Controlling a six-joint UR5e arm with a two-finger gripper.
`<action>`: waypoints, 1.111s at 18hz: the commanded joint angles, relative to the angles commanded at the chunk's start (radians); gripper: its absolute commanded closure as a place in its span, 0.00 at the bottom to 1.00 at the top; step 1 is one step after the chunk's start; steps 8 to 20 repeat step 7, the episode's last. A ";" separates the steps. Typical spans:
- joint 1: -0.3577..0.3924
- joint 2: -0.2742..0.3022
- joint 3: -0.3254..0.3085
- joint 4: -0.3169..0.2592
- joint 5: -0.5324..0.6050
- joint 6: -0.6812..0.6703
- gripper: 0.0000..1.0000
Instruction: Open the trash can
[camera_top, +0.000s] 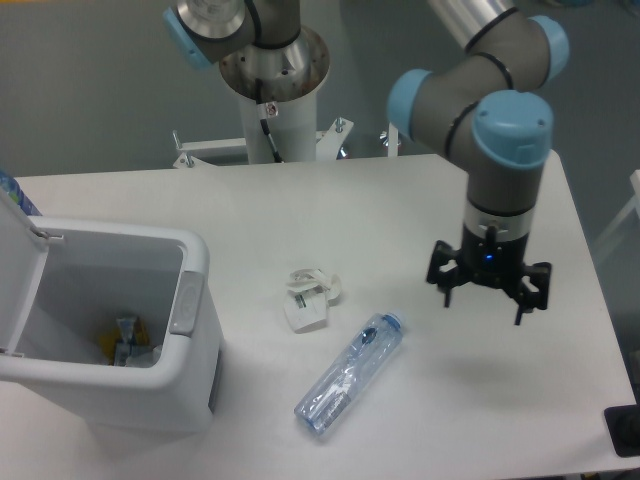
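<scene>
Trash can (190, 395): white smooth plastic, rounded, lid up | end effector (487, 297): fingers spread, empty

Fixed camera view. The trash can (120, 385) stood at the table's (300, 210) left edge with its lid (18, 262) swung up and scraps visible inside. A crumpled white wrapper (308, 298) and a clear plastic bottle (350, 373) lay mid-table. The gripper (485, 298), fingers spread and empty, hung above the table's right side.

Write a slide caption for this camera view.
Open bin at left, bottle and crumpled paper mid-table, open tool hovering at right.
</scene>
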 joint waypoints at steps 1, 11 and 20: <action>0.000 -0.002 -0.009 0.002 0.000 0.025 0.00; 0.014 -0.002 -0.017 0.003 0.002 0.059 0.00; 0.014 -0.002 -0.017 0.003 0.002 0.059 0.00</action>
